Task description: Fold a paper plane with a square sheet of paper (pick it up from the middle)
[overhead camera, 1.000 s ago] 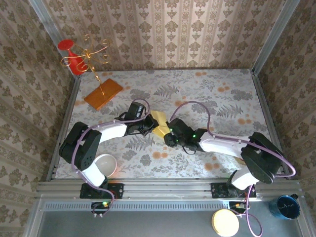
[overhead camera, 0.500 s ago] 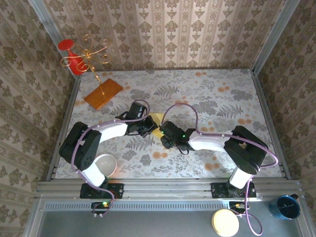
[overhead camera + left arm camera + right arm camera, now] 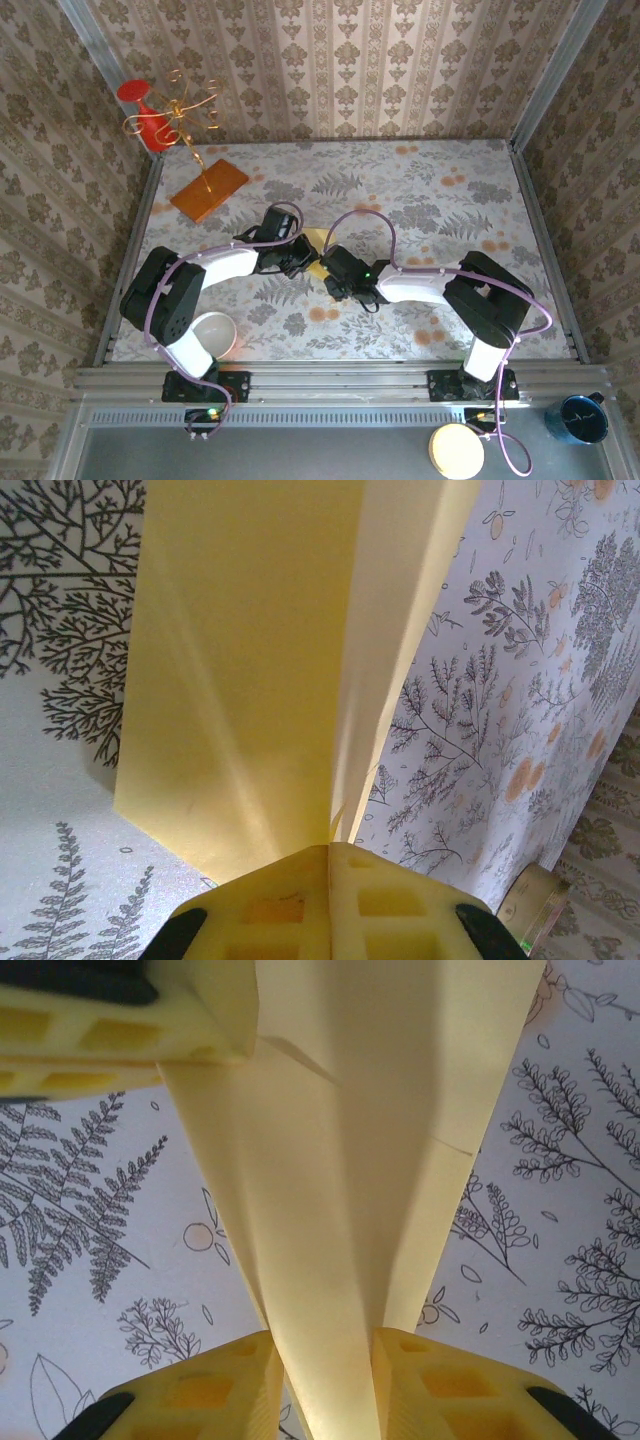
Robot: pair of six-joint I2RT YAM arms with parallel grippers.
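Since a second earlier, the right gripper (image 3: 330,275) had been carried leftward toward the left gripper (image 3: 300,258), and most of the pale-yellow paper plane (image 3: 317,240) had been covered by the two tools. At the middle of the floral table (image 3: 450,200) the two grippers were seen almost nose to nose, with only a sliver of yellow left showing between and just beyond them.

From the left wrist, the left gripper (image 3: 328,875) was seen clamped tight on the near edge of the paper plane (image 3: 250,660), which was spread away from the fingertips in two long panels parted by a crease.

From the right wrist, the right gripper (image 3: 325,1365) was held at a narrow gap, with a creased ridge of the paper plane (image 3: 340,1160) pinched between its pads and fanning wider ahead of them. A finger of the left gripper (image 3: 100,1030) was seen on the sheet's far left corner.

An orange board (image 3: 208,189) was left well beyond the left gripper, and a white bowl (image 3: 213,335) lay by that arm's base.
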